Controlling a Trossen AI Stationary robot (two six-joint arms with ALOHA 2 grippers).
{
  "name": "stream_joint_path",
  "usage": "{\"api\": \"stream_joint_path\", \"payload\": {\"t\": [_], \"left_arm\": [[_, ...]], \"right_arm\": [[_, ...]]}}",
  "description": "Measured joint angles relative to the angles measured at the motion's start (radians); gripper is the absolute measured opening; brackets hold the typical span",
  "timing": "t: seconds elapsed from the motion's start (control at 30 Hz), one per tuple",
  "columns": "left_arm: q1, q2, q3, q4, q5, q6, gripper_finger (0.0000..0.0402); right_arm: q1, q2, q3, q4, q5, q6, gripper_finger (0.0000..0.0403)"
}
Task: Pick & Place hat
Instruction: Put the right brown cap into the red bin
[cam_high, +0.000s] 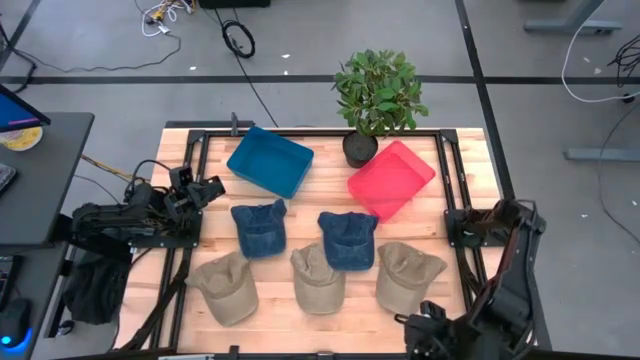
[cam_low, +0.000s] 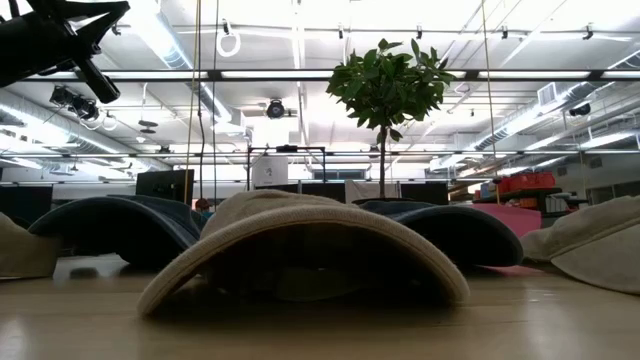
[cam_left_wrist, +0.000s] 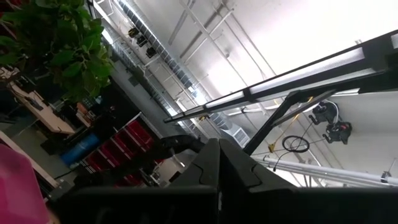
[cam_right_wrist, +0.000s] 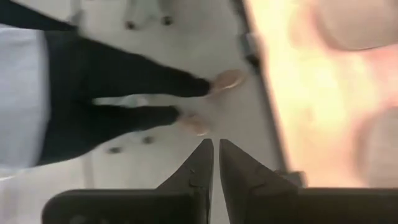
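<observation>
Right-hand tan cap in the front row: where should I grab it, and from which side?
Judging from the high view, pinch the right tan cap from straight above at its crown, where the soft fabric bunches. It lies flat, apart from the middle tan cap, and nearest the right gripper.

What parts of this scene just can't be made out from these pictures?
- Low view: the middle tan hat fills the foreground and hides part of the blue hats behind.
- Right wrist view: the table and hats are blurred.
- High view: the right claw is partly cut off by the bottom edge.
- Left wrist view: no hats show.
</observation>
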Motion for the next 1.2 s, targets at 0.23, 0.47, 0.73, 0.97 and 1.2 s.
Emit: {"api": "stream_joint_path", "payload": {"t": [0.23, 0.47, 0.73, 0.97, 1.2], "left_arm": [[0.000, 0.000, 0.000, 0.001, -0.002, -0.002, 0.0003], [0.000, 0.000, 0.000, 0.006, -0.018, -0.003, 0.0003], [0.001, 0.000, 0.000, 0.010, -0.031, 0.003, 0.0003], [0.001, 0.000, 0.000, 0.010, -0.066, 0.004, 0.0003], [0.001, 0.000, 0.000, 0.010, -0.076, 0.007, 0.0003]], "right_arm": [[0.010, 0.087, 0.000, -0.207, 0.093, 0.028, 0.0032], [0.010, 0.204, -0.052, -0.291, 0.102, 0.031, 0.0032], [0.009, 0.245, -0.213, -0.277, 0.102, 0.179, 0.0032], [0.007, 0.244, -0.290, -0.250, 0.068, 0.174, 0.0032], [-0.001, 0.244, -0.306, -0.215, 0.017, 0.140, 0.0043]]}}
